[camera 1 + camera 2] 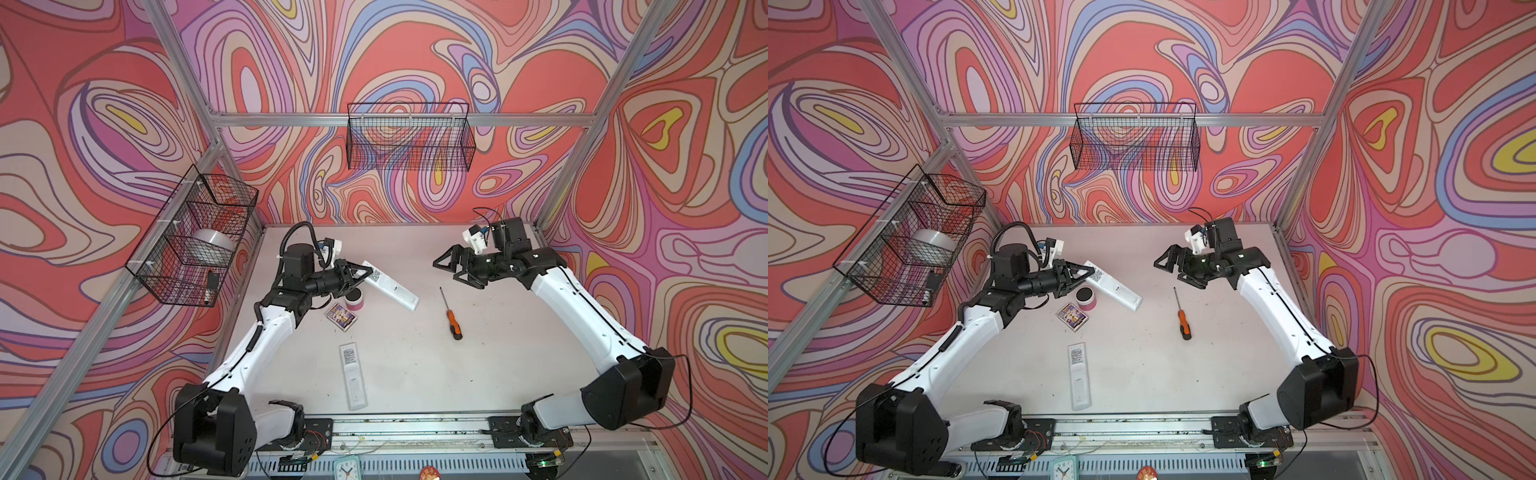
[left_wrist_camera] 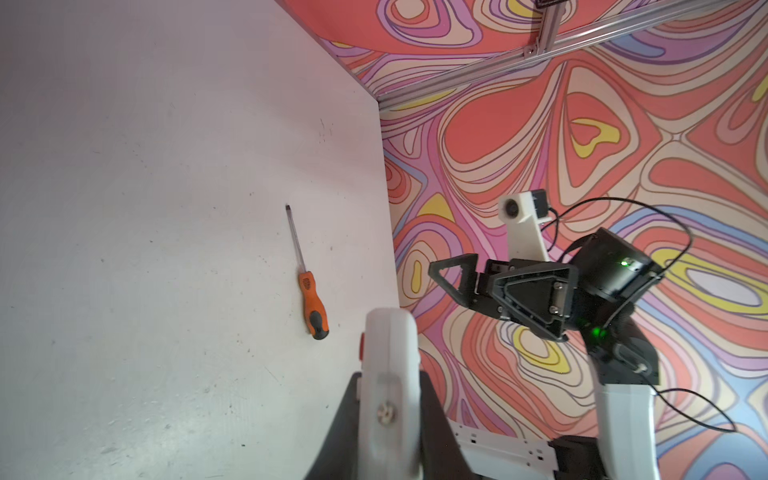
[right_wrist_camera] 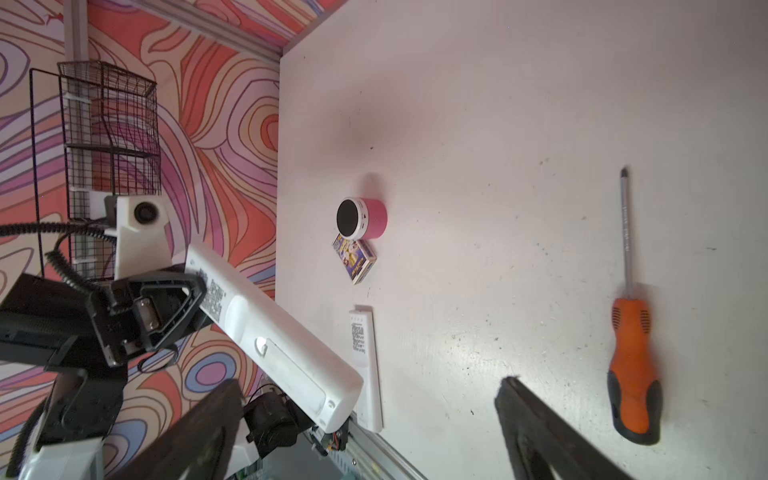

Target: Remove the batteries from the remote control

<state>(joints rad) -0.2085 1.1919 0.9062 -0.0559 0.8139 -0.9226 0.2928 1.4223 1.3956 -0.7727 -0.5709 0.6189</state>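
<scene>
My left gripper (image 1: 365, 272) (image 2: 390, 384) is shut on the label end of a white remote control (image 1: 390, 289) (image 3: 282, 345), holding it tilted above the back left of the table. Its back faces the right wrist camera with the cover in place, so the batteries are hidden. My right gripper (image 1: 446, 270) (image 3: 370, 382) hovers open and empty at the back right, apart from the remote. In both top views a second white remote (image 1: 353, 376) (image 1: 1079, 376) lies back up near the front edge.
An orange-and-black screwdriver (image 1: 452, 318) lies right of centre. A pink speaker (image 1: 354, 299) and a small card box (image 1: 340, 316) sit under the held remote. Wire baskets hang on the left wall (image 1: 195, 237) and back wall (image 1: 411, 139).
</scene>
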